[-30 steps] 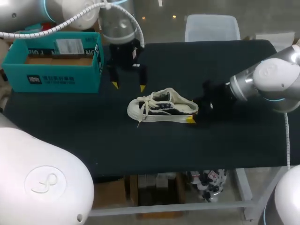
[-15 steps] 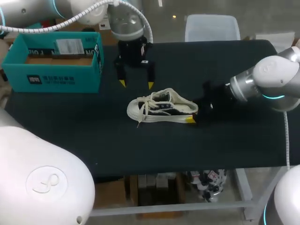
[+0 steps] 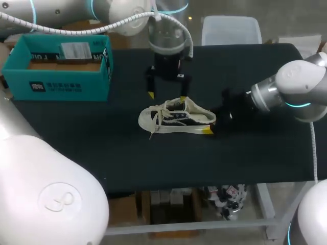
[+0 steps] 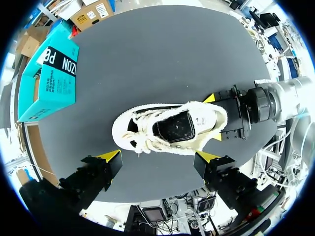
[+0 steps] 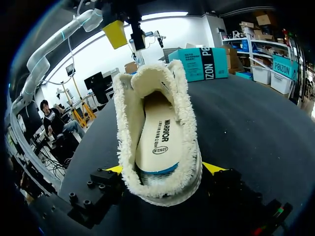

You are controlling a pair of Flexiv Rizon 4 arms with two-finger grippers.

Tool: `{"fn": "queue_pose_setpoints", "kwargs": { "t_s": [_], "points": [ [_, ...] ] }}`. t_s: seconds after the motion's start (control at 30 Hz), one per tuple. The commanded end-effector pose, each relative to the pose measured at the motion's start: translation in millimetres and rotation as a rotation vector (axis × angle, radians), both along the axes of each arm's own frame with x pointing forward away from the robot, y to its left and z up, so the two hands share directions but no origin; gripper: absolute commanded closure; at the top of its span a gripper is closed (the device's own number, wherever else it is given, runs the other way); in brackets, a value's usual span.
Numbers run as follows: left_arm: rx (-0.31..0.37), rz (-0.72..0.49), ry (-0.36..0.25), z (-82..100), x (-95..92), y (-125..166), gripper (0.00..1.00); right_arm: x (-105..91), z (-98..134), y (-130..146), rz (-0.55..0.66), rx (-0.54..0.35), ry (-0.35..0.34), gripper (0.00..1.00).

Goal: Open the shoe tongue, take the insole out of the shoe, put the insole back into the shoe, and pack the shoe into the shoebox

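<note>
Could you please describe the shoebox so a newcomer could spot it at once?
Start at the black table, at its far left corner. The shoebox stands there, apart from the shoe in the middle. It is teal and open-topped, the table's only box.

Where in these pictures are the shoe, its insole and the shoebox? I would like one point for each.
shoe (image 3: 186, 120), head view, on the near side of its upper.
insole (image 5: 158, 132), right wrist view, on its printed middle part.
shoebox (image 3: 69, 84), head view, on its front wall.
</note>
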State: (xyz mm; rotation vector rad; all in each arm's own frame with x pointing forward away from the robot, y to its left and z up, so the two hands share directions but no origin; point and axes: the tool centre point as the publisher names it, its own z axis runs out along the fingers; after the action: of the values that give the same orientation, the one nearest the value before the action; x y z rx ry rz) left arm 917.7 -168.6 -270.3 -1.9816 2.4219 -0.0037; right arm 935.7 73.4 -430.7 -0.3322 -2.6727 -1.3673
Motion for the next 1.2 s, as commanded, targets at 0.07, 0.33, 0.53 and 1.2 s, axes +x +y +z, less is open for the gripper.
{"fn": "queue_pose_setpoints", "kwargs": {
  "t_s": [0.07,0.33,0.53,1.2],
  "points": [
    [0.101,0.006,0.012,-8.5,9.7,-20,0.00,0.4,-12,2,0.003,0.003,0.003,1.00],
    [0.164,0.016,0.040,-20.8,22.3,-36,0.00,0.4,-12,2,0.003,0.003,0.003,1.00],
    [0.176,0.039,0.063,-29.2,25.1,-36,0.13,0.4,-12,2,0.003,0.003,0.003,1.00],
    [0.245,0.057,0.110,-50.3,18.0,-43,0.61,0.4,-12,2,0.003,0.003,0.003,1.00]
  ]
}}
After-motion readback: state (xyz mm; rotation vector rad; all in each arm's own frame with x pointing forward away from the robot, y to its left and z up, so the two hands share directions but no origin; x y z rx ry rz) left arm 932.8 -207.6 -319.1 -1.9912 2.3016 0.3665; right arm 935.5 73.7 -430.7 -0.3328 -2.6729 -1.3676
